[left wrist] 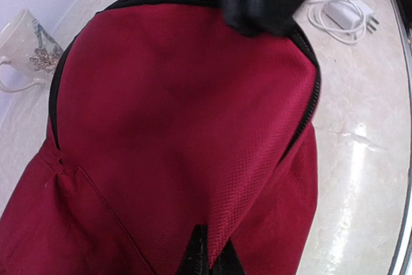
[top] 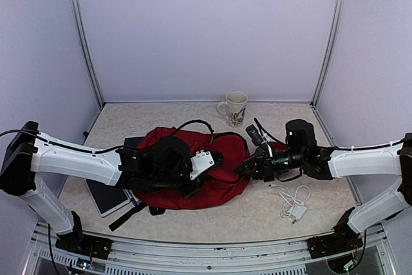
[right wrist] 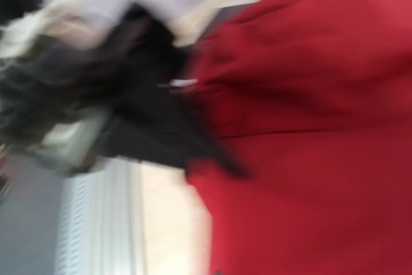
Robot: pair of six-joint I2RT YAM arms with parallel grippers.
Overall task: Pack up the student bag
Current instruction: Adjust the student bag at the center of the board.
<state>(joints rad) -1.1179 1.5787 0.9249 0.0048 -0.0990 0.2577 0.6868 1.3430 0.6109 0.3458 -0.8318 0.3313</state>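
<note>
The student bag (top: 222, 180), dark red with black zippers, lies flat near the middle of the table (top: 164, 113), its top end toward the right arm. The zipper line curves around the top panel, and no view shows the inside of the bag. The left gripper (left wrist: 205, 254) sits low over the bag's front panel with its fingertips drawn close together against the fabric; whether they pinch any cloth cannot be told. The right gripper (top: 246, 168) is closed too and meets the bag's top edge at the zipper, though the blurred right wrist view does not show whether it grips anything. A patterned mug (top: 235, 109) stands upright behind the bag, apart from it, and its contents cannot be made out. A flat tablet (top: 103, 199) lies partly under the bag's left side, near the table's front left. A white charger with coiled cable (top: 294, 203) rests on the bare surface right of the bag, below the right forearm. Open tabletop remains behind the bag up to the rear wall and along the front edge.
</note>
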